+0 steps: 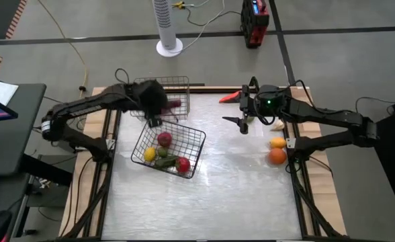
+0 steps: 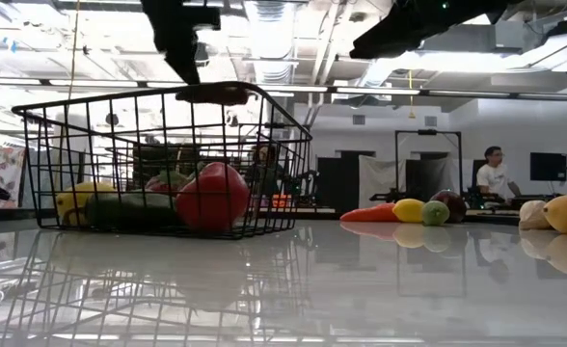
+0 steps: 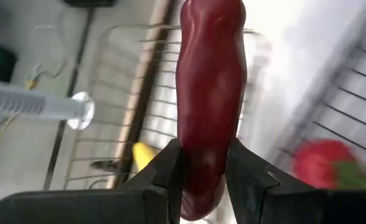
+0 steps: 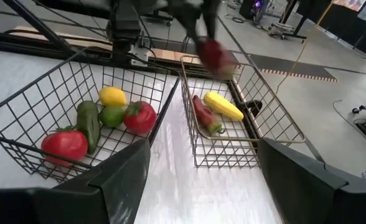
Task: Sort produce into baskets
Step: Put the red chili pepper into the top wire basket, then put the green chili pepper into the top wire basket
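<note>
— High view first: where was the left gripper?
— Over the lighter wire basket, beyond the dark wire basket's far rim. From its wrist view the fingers were pinched tight on a long dark red pepper, which hung lengthwise between them.
— And what sat in that dark basket?
— A red tomato, a dark green cucumber, a lime, a lemon and another red round one. The lighter wire basket stood just beside it, touching or nearly so, with a yellow banana-like piece and a red-and-green pepper inside.
— The right gripper?
— Well away from the dark basket, up off the table, fingers spread wide and empty. Beyond it lay two orange fruits and an orange carrot, all outside the basket.
</note>
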You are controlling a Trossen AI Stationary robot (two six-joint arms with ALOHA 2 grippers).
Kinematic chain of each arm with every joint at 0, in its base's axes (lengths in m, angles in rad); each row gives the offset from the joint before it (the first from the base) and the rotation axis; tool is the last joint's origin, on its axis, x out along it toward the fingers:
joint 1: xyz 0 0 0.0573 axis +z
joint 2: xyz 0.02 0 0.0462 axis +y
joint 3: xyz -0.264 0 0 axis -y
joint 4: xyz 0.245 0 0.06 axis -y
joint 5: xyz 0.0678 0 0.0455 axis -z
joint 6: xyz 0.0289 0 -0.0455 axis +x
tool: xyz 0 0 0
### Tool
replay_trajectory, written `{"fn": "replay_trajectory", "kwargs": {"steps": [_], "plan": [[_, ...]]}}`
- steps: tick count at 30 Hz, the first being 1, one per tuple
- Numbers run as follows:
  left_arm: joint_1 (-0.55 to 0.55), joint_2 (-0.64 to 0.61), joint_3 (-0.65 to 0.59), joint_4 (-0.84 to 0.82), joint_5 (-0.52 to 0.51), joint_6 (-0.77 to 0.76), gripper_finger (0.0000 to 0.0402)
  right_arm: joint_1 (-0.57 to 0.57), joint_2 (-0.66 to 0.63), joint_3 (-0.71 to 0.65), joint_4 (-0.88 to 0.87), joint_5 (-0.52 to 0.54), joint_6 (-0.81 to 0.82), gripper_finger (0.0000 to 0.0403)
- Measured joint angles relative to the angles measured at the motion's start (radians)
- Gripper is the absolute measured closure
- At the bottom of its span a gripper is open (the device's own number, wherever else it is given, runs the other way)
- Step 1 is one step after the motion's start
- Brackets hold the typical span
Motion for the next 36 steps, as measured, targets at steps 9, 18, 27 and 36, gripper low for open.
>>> {"fn": "replay_trajectory", "kwargs": {"steps": [9, 18, 27, 36], "plan": [[0.263, -0.008, -0.210, 0.171, -0.080, -0.052, 0.0229, 0.000, 0.000, 0.000, -0.001, 0.000, 0.005, 0.0078], [0.277, 0.001, -0.116, 0.097, 0.170, -0.058, 0.0120, -0.005, 0.000, 0.000, 0.004, 0.000, -0.004, 0.0078], [-0.093, 0.103, -0.089, 0.005, 0.465, -0.147, 0.0137, -0.029, 0.000, 0.000, 0.006, 0.000, -0.016, 0.0078], [-0.295, 0.267, -0.089, 0.120, 0.419, -0.176, 0.0165, -0.018, 0.011, 0.000, 0.008, -0.074, -0.019, 0.0078]]}}
